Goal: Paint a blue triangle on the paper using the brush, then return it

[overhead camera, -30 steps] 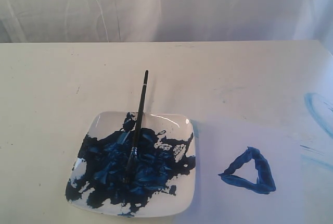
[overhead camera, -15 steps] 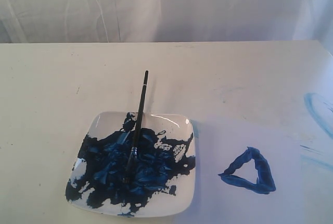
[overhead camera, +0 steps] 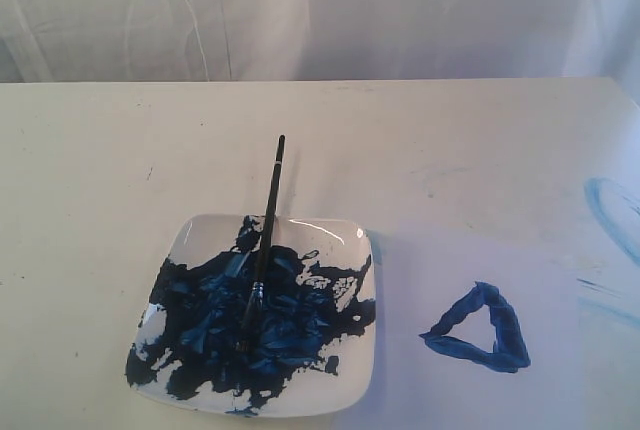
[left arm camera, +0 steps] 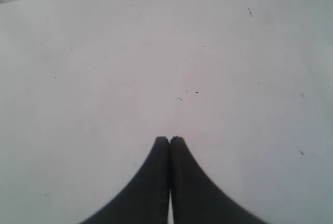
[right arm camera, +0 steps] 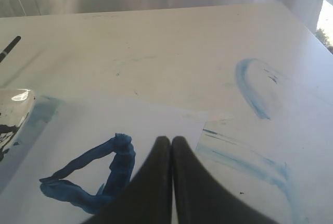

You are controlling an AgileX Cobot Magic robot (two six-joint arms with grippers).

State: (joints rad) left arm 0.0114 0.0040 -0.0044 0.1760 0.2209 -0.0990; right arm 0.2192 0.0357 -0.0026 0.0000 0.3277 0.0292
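The black brush (overhead camera: 264, 243) lies across the white square dish (overhead camera: 190, 233), its bristles in the blue paint and its handle sticking out over the far rim. A thick dark blue triangle (overhead camera: 482, 330) is painted on the white paper (overhead camera: 430, 280) to the right of the dish. Neither gripper shows in the exterior view. My right gripper (right arm camera: 171, 139) is shut and empty above the paper, beside the blue triangle (right arm camera: 88, 174); the brush's handle end (right arm camera: 9, 47) shows at the frame edge. Shut and empty too, my left gripper (left arm camera: 169, 139) hangs over bare table.
Faint light-blue smears (overhead camera: 610, 210) mark the table right of the paper, also seen as smears (right arm camera: 250, 86) in the right wrist view. A white curtain (overhead camera: 320, 10) hangs behind the table's far edge.
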